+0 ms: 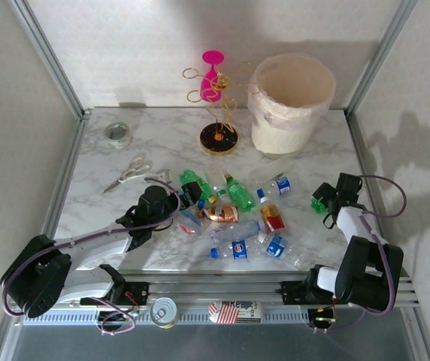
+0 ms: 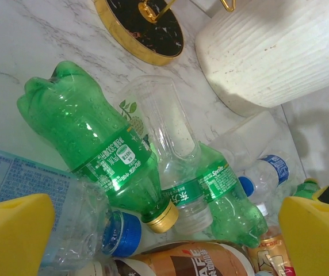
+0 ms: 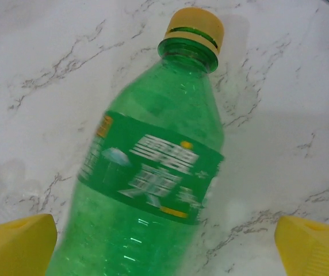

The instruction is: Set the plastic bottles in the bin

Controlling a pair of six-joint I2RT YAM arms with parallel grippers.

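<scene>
My left gripper (image 1: 186, 197) stands fully open and holds nothing. It is held well up at the left edge of the heap of plastic bottles (image 1: 234, 214), which lie on their sides in the middle of the marble table (image 1: 162, 150). From my left wrist, between my yellow fingers (image 2: 15, 236), I see a green bottle with a gold cap (image 2: 90, 135), a clear bottle (image 2: 167, 123) lying against it, a second green bottle (image 2: 225, 192) beyond that, and a brown coffee bottle (image 2: 193, 259) nearest me. My right gripper (image 1: 322, 197) is also spread wide, with nothing clamped. A lone green bottle with a yellow cap (image 3: 153, 172) lies on the marble between its fingers (image 3: 314, 247), cap pointing away from me. There is a clear gap to one finger; whether the other touches the bottle I cannot tell. That bottle sits apart from the heap, at the table's right side. The bin (image 1: 275, 135) stands upright at the far right of the table, well apart from both grippers, beside a black-and-gold stand (image 1: 219, 139).
</scene>
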